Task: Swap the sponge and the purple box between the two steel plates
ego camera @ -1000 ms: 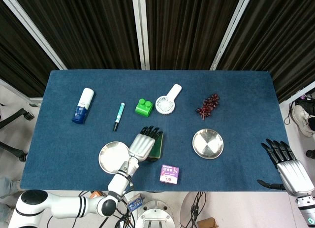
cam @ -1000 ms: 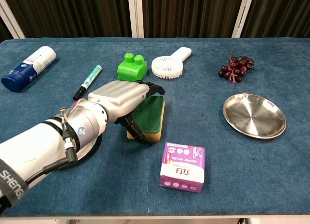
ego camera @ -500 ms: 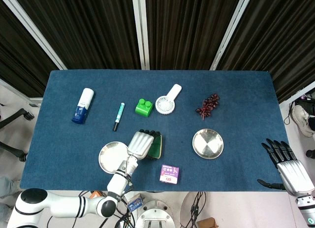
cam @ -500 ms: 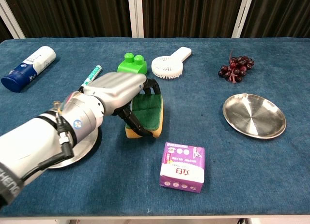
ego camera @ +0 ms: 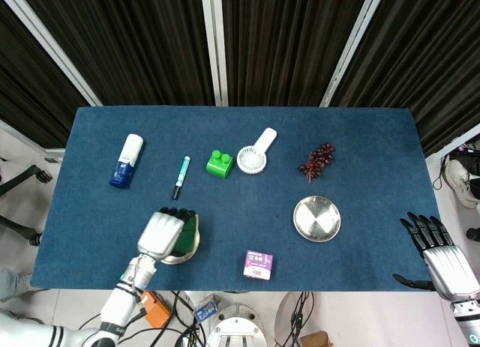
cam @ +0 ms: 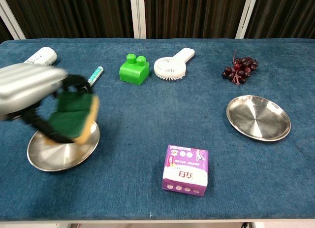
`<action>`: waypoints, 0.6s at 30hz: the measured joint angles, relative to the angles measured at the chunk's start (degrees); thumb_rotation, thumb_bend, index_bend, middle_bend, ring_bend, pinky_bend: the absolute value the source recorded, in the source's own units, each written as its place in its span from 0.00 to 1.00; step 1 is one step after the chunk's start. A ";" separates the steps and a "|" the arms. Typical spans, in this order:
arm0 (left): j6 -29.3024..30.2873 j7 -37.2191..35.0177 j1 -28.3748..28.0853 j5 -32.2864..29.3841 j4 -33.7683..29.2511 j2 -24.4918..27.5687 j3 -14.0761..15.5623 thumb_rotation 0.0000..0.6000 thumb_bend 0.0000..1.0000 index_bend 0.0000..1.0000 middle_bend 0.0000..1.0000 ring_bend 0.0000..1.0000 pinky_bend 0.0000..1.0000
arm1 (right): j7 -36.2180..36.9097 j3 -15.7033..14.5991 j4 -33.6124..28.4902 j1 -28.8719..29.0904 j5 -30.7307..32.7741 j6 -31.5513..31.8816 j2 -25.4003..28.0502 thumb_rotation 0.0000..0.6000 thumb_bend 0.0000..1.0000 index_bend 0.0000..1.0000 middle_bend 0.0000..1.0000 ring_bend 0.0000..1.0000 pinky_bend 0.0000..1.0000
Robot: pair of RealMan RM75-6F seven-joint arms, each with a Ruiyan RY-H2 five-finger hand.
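My left hand [cam: 29, 90] [ego camera: 161, 232] grips the sponge [cam: 74, 117], green on top and yellow beneath, and holds it tilted just above the left steel plate [cam: 61, 154] [ego camera: 189, 251]. In the head view the hand covers most of that plate. The purple box [cam: 186, 170] [ego camera: 258, 263] lies flat on the blue cloth near the front edge, between the plates. The right steel plate [cam: 258, 117] [ego camera: 316, 218] has nothing on it. My right hand [ego camera: 439, 251] hovers off the table's right front corner, fingers spread, holding nothing.
Along the back of the table lie a white and blue bottle [ego camera: 126, 161], a marker pen [ego camera: 181, 176], a green brick [ego camera: 219, 163], a white brush and dark grapes [ego camera: 317, 160]. The blue cloth [ego camera: 240, 204] covers the table.
My left hand lifted the sponge off the cloth and carried it leftward over the left plate. The box, right plate and right hand have not moved.
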 measured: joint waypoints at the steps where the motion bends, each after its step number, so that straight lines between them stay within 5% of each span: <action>1: 0.14 -0.90 0.69 0.43 0.00 0.63 0.83 1.00 0.08 0.39 0.39 0.39 0.38 | -0.21 0.01 -0.08 -0.04 0.03 -0.02 -0.07 0.75 0.15 0.00 0.00 0.00 0.00; 11: -3.94 -6.48 1.96 1.02 6.80 -0.75 1.04 1.00 0.02 0.16 0.19 0.17 0.34 | -2.53 0.04 -0.64 -0.06 -0.16 -0.93 -0.86 0.75 0.15 0.00 0.00 0.00 0.00; 18: -4.93 -8.20 2.26 0.92 5.33 0.49 0.19 1.00 0.00 0.08 0.12 0.10 0.33 | -5.00 0.11 -1.32 1.08 -0.40 -3.29 -1.67 0.75 0.15 0.00 0.00 0.00 0.00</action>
